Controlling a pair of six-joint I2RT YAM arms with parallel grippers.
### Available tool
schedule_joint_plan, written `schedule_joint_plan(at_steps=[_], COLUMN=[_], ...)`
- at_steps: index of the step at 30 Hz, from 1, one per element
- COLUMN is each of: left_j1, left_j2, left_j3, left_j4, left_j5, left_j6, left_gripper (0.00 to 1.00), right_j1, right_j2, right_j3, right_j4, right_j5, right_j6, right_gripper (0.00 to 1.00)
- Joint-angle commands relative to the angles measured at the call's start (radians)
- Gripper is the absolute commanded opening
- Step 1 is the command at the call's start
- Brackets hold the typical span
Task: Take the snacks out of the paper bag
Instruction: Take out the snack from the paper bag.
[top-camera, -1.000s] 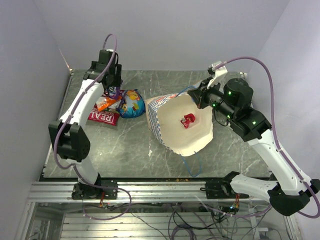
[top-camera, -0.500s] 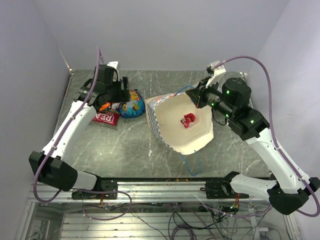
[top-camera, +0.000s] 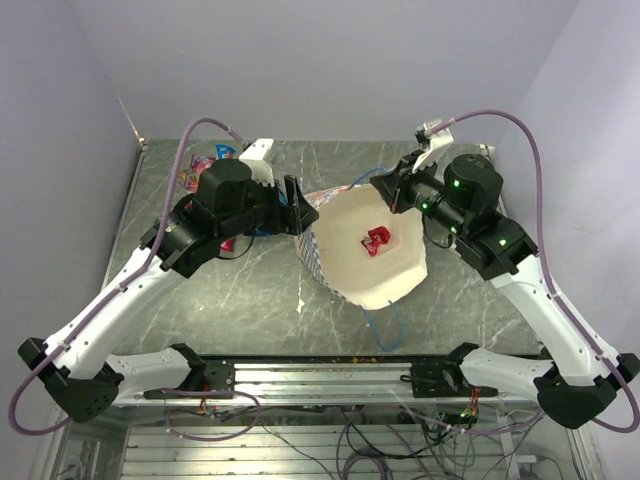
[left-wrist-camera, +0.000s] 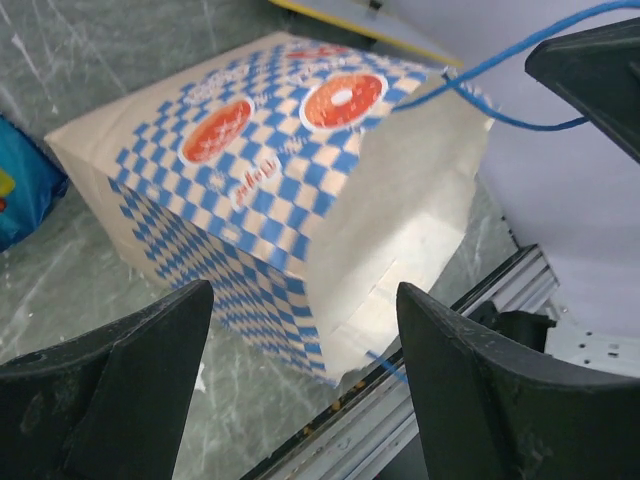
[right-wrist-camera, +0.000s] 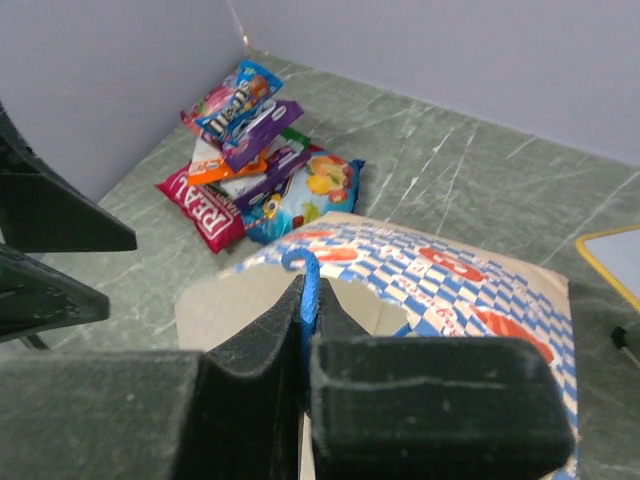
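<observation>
now, compared with a second ago: the left arm has swung off the snack pile (right-wrist-camera: 255, 150) at the far left corner and crossed to the paper bag (top-camera: 395, 280). the left gripper (top-camera: 300, 208) sits just beside the bag's checkered left wall, fingers spread wide and nothing between them. in the left wrist view the left gripper (left-wrist-camera: 300, 380) frames that wall.

- the right gripper (right-wrist-camera: 308, 290) has not shifted. it is pinched onto the blue cord handle (right-wrist-camera: 311, 268) at the far rim and props the mouth up. in the top view the right gripper (top-camera: 385, 185) hangs over that rim.
- reading: one drop-off looks done, and the left arm is back for another reach.
- left inside: a tiny red wrapped candy (top-camera: 377, 240) on the cream lining, about mid-bag. no other packet shows in there.
- already out: the red "real" packet (right-wrist-camera: 200, 195), plus blue, purple and orange ones, stacked touching each other. the left arm hides most of the pile from above.

bag attitude:
- the bag stands on the table (top-camera: 250, 300) at centre, right of midline.
- the mouth gapes upward and leans toward the near right.
- the closed base seems to sit toward the far left, where the checkered outside shows.
- the long axis, as i judge it, runs base to mouth on that far-left to near-right diagonal, lifted at the mouth end.
- the second handle (top-camera: 385, 325) trails loose toward the near edge.
</observation>
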Motion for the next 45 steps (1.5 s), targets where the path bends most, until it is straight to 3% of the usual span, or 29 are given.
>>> schedule_joint_plan(at_steps=[1, 6, 11, 21, 26, 36, 45], left_j1=[-0.025, -0.080, -0.174, -0.561, -0.730, -0.733, -0.618], left_j2=[-0.010, -0.063, -0.075, 0.018, 0.173, 0.406, 0.489], left_j3=[0.010, -0.034, -0.064, -0.043, 0.090, 0.090, 0.039], left_j4=[0.075, 0.170, 0.220, 0.250, 0.192, 0.303, 0.196], left_j5=[-0.005, 0.030, 0.026, -0.197, -0.322, -0.354, -0.387], left_j6=[-0.034, -0.022, -0.007, 0.139, 0.258, 0.357, 0.364], left_gripper=[0.84, 0.84, 0.82, 0.71, 0.70, 0.65, 0.63], right_j1=[-0.001, -0.001, -0.001, -0.001, -0.001, -0.001, 0.000], right_j2=[-0.064, -0.043, -0.031, -0.088, -0.125, -0.132, -0.188], right_j3=[0.006, 0.050, 0.051, -0.019, -0.005, 0.011, 0.021], right_j4=[0.084, 0.081, 0.057, -0.013, -0.024, -0.071, -0.147], right_j5=[0.089, 0.117, 0.103, 0.055, 0.208, 0.163, 0.233], right_j6=[-0.057, -0.125, -0.070, 0.084, 0.073, 0.130, 0.110], right_gripper=[0.00, 0.00, 0.00, 0.00, 0.00, 0.00, 0.00])
